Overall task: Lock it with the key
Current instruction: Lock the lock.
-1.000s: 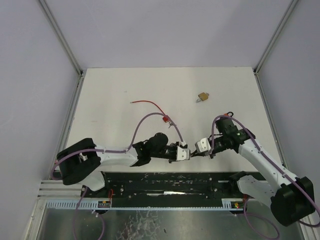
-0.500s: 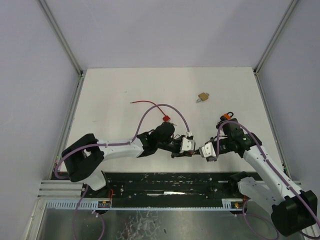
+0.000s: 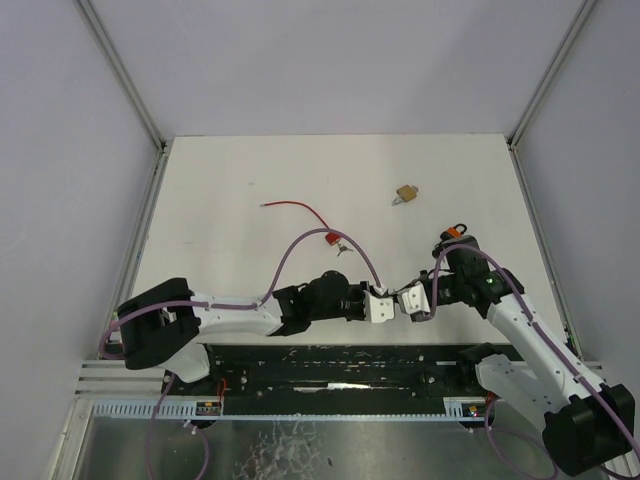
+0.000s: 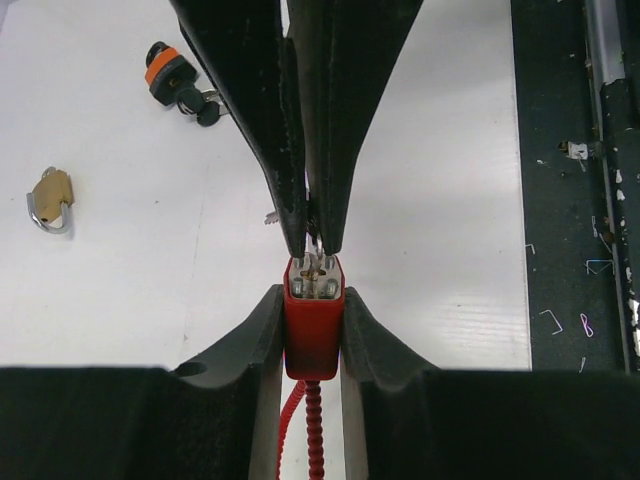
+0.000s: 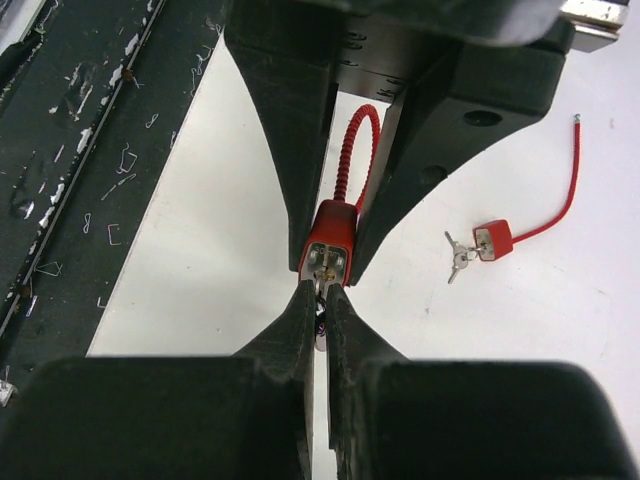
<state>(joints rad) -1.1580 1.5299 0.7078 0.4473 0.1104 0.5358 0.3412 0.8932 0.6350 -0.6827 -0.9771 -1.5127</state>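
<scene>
Step in hand looks like key insertion. Left end effector [image 4: 313,300] clenched on red cable lock body [image 4: 313,325], near worktop [image 3: 250,180] front edge. Right end effector [image 5: 320,292] pinches key [image 4: 314,245] at keyway. Next: seat key fully, then twist, keeping alignment.

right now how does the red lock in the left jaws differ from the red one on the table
The held lock is clamped by the left gripper; the table lock lies free. The right gripper holds a key to the held lock's face; spare keys sit at the table lock's. Both are red with red cables.
</scene>
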